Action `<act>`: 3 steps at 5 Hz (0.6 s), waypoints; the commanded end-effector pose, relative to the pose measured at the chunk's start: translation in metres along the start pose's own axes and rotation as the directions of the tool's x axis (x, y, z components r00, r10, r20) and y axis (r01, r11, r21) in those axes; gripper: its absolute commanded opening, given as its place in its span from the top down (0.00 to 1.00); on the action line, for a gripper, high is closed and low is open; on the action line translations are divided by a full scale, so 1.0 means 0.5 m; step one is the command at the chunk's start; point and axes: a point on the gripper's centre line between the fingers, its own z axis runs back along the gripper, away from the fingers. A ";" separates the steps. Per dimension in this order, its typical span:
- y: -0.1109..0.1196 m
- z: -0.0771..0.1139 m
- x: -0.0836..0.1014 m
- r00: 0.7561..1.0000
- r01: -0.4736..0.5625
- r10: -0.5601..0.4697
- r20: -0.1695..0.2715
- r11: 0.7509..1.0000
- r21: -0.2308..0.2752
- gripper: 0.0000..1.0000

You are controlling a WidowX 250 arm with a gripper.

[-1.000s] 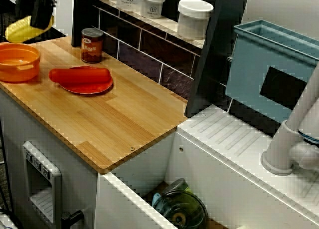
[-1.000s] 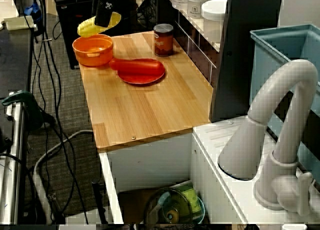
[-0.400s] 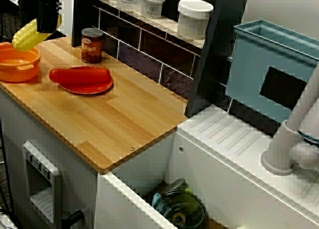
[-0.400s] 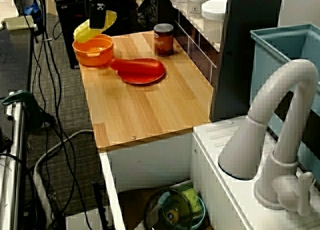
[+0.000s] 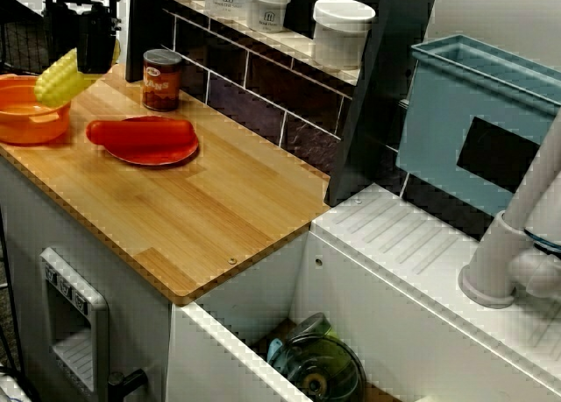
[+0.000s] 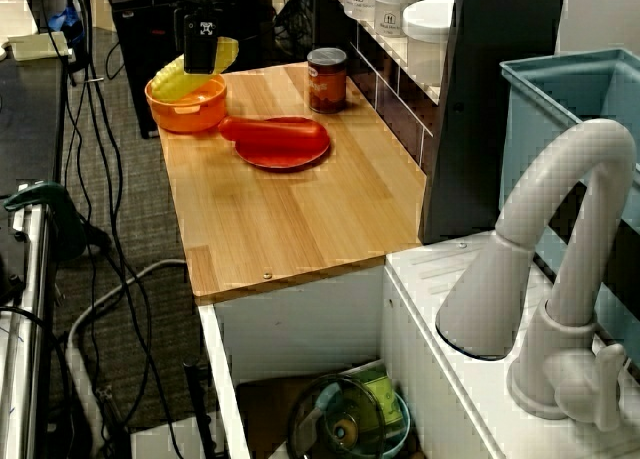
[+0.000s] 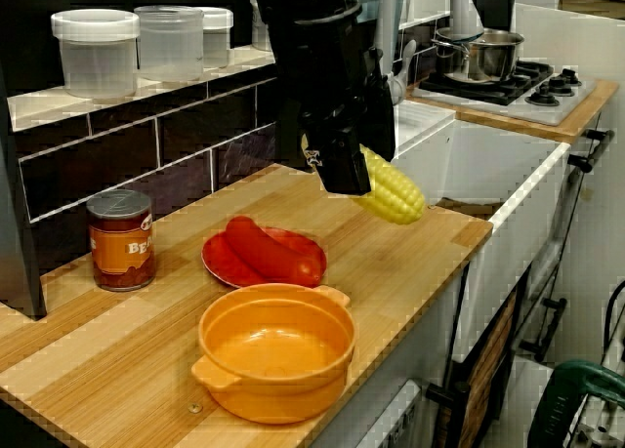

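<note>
Hand: the dark robot hand [image 7: 344, 167] hangs above the wooden tabletop [image 7: 430, 245], its fingers clamped around the middle of a yellow corn cob [image 7: 393, 192].
Corn cob: held in the air, clear of the wood, and tilted, with one end poking out below the fingers. In the view past the faucet it overlaps the far rim of the orange pot [image 7: 278, 355]. In the view from the pot's end of the tabletop it shows up above and beyond the pot (whether it sits squarely over the bowl cannot be told).
Orange pot: two-handled, its inside bare in the view from the pot's end, standing near the tabletop's end.
Red plate: the red plate [image 7: 217, 263] lies just beside the pot and carries a red sausage [image 7: 273, 250] across it.
Can: a labelled tin can [image 7: 120, 239] stands upright by the dark tiled wall, near the plate but apart from it.
Shelf: lidded white jars [image 7: 98, 50] line the ledge above the tiles.
Sink: a white basin opens past the tabletop's other end, with a white faucet [image 6: 560, 239] beside it.
</note>
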 end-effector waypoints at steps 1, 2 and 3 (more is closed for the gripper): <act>-0.037 0.005 0.022 0.999 0.040 -0.041 0.033 0.999 0.018 1.00; -0.049 -0.009 0.029 0.997 0.062 -0.062 0.034 0.998 0.003 1.00; -0.062 -0.027 0.023 0.996 0.082 -0.081 0.041 0.997 -0.016 1.00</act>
